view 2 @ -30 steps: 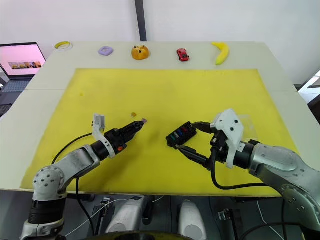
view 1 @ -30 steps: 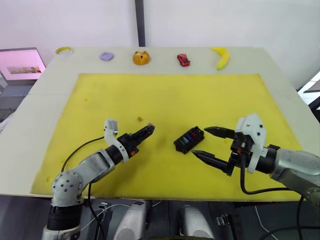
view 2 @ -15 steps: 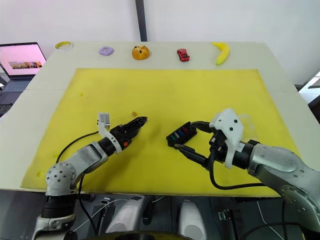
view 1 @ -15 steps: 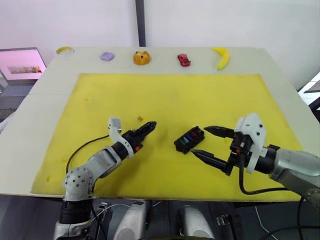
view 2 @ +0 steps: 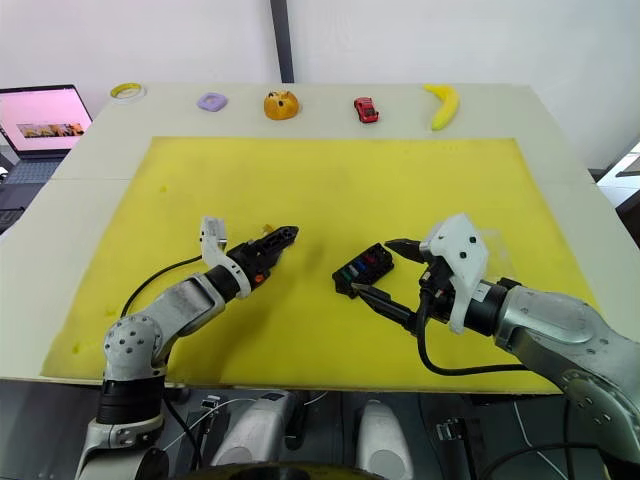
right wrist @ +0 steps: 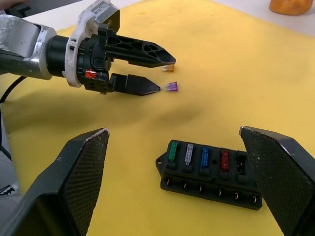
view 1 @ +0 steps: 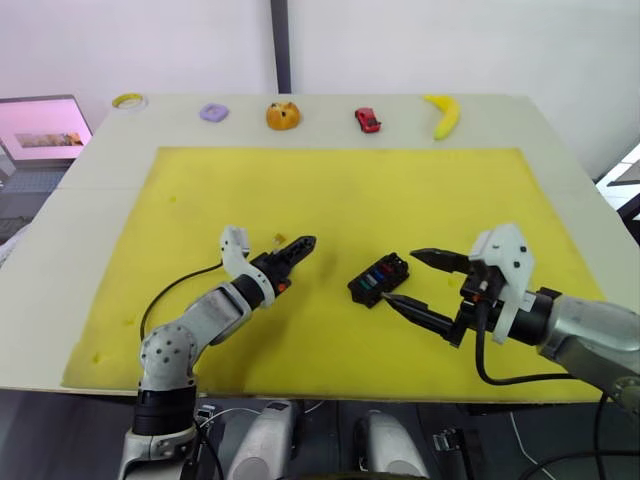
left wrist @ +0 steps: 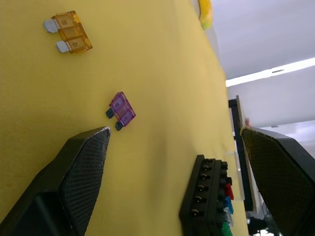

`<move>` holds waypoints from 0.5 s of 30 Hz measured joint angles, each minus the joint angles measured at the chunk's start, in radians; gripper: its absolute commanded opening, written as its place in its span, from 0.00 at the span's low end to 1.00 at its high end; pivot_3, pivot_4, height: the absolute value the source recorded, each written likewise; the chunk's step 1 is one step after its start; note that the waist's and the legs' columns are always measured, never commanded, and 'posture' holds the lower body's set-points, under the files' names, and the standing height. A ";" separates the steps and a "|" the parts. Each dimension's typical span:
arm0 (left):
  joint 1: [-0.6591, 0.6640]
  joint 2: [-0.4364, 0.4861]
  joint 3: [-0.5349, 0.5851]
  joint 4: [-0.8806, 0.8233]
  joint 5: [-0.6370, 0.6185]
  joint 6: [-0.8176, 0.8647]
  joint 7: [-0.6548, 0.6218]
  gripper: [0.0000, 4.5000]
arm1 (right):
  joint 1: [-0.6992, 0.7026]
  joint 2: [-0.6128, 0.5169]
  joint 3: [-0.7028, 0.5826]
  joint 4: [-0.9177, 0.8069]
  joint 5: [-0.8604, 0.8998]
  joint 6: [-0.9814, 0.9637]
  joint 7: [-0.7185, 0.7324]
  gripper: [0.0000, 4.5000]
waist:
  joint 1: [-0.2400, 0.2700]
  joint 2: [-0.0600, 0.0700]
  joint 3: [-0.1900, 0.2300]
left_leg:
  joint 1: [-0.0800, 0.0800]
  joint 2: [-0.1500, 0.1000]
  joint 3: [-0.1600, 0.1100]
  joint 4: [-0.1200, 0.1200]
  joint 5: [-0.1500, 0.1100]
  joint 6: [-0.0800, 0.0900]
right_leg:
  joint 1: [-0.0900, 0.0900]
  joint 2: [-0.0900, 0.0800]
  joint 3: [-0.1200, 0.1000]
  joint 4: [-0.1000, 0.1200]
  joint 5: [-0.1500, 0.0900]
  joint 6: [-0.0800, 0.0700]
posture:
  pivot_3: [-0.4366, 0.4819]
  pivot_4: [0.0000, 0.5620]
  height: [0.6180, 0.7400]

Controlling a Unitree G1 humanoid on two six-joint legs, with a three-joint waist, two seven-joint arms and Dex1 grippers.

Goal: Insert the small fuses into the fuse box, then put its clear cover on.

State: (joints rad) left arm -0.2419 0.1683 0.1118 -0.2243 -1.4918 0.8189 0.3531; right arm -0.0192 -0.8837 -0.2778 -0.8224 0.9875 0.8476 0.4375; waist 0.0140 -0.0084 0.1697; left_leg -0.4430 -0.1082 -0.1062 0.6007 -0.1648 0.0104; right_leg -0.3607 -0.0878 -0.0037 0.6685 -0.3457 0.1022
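Yellow matting [view 1: 340, 190] covered most of the white table [view 1: 100, 215] I was working over, with a roll of tape [view 1: 127, 100], a purple ring [view 1: 213, 113], an orange toy [view 1: 282, 115], a red toy car [view 1: 367, 120] and a banana [view 1: 443, 113] lined up along its far edge. My left gripper [view 1: 302, 246] hung low over the mat with its fingers parted around a purple fuse [left wrist: 121, 110], not touching it, and an amber fuse [left wrist: 68, 32] lay just beyond. I had my right gripper [view 1: 408, 277] spread wide above and to the right of the black fuse box [view 1: 378, 279], which sat near the mat's middle with green, grey, blue and red fuses [right wrist: 203, 157] already slotted in one row.
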 measured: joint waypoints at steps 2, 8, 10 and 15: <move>-0.002 -0.003 0.001 0.000 0.000 0.000 0.006 1.00 | 0.003 0.000 0.000 0.000 0.000 0.000 -0.001 0.99 | 0.000 0.000 0.000 | 0.000 0.000 0.000 0.000 0.000 0.000 | 0.000 0.000 0.000 0.000 0.000 0.000 | 0.48 0.27 0.96; -0.030 -0.041 0.002 0.029 0.027 -0.009 0.017 1.00 | 0.003 0.001 0.000 0.000 0.000 0.000 -0.012 0.99 | 0.003 0.000 0.000 | 0.000 0.000 0.000 0.001 0.000 0.000 | 0.001 0.000 0.000 0.000 0.000 0.000 | 0.48 0.27 0.96; -0.031 -0.052 0.002 0.032 0.041 -0.017 0.018 1.00 | 0.003 0.001 0.000 0.000 0.000 0.000 -0.014 0.99 | 0.003 0.000 0.000 | 0.000 0.000 0.000 0.001 0.000 0.000 | 0.001 0.000 0.000 0.000 0.000 0.000 | 0.48 0.27 0.96; -0.031 -0.064 0.010 0.032 0.044 -0.017 0.022 1.00 | 0.005 0.001 -0.001 0.000 0.002 0.000 -0.021 0.99 | 0.003 0.000 0.000 | 0.000 0.000 0.000 0.001 0.000 0.000 | 0.001 0.000 0.000 0.000 0.000 0.000 | 0.48 0.27 0.96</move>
State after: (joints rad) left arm -0.2732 0.1046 0.1216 -0.1919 -1.4474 0.8024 0.3752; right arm -0.0140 -0.8829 -0.2788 -0.8224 0.9898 0.8476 0.4168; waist 0.0166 -0.0086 0.1697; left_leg -0.4429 -0.1084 -0.1063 0.6015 -0.1648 0.0104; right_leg -0.3599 -0.0878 -0.0040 0.6684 -0.3456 0.1023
